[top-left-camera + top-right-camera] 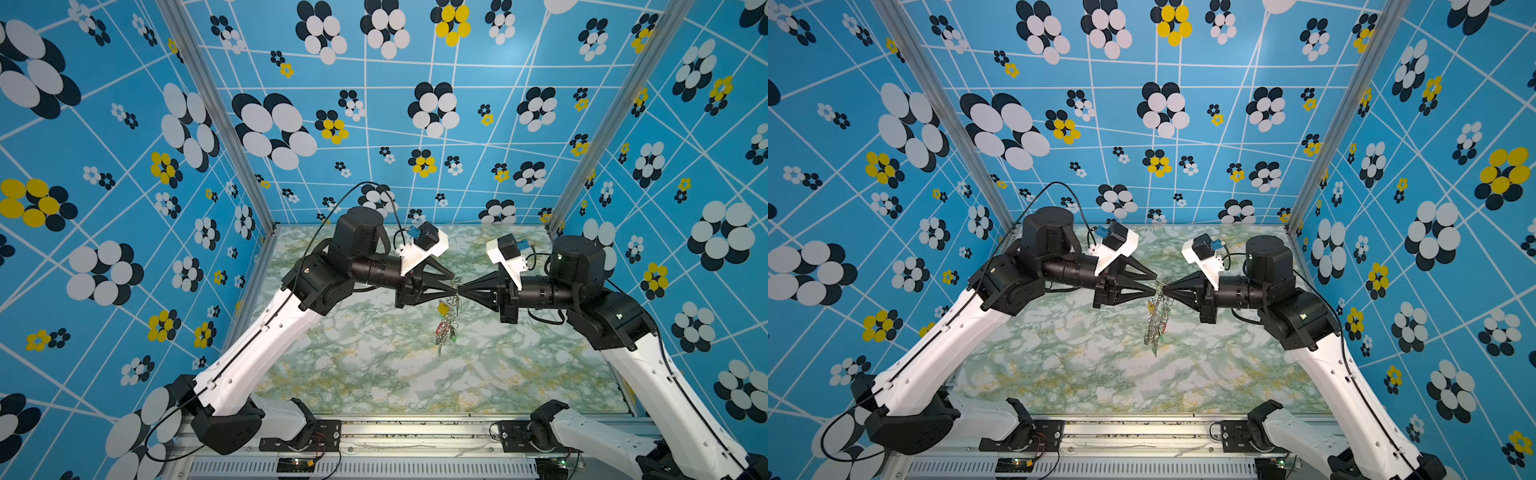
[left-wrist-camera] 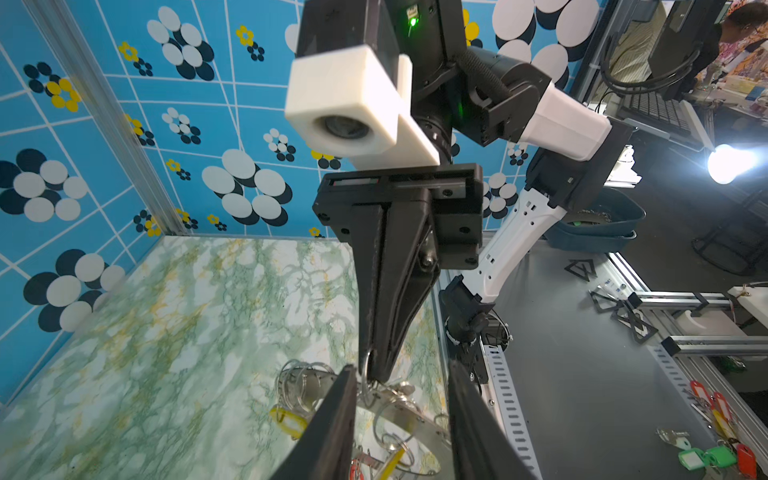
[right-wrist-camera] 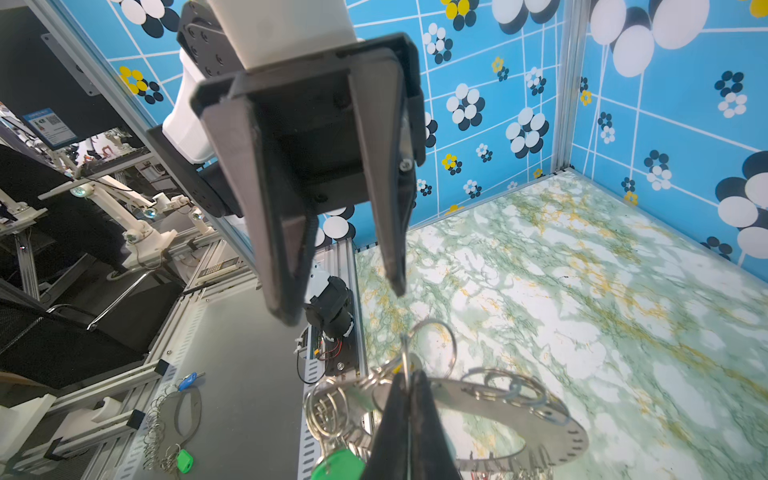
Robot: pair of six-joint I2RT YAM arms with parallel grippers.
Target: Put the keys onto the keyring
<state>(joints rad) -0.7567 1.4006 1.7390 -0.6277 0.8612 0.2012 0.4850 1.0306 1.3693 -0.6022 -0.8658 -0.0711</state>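
Nearest you, the keys [image 1: 441, 330], tagged yellow, red and green, dangle from the keyring [image 3: 552, 419], which hangs above the desk [image 1: 374, 374]. Farther back, your right end effector [image 1: 462, 289] is clamped on the keyring's top. Your left end effector [image 1: 453, 282] faces it tip to tip, jaws parted.

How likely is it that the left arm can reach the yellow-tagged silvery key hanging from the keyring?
Probably yes. The left gripper, jaws open, sits beside the flat grey metal keyring that the shut right gripper holds up; the yellow-tagged silvery key dangles just below with nothing between.
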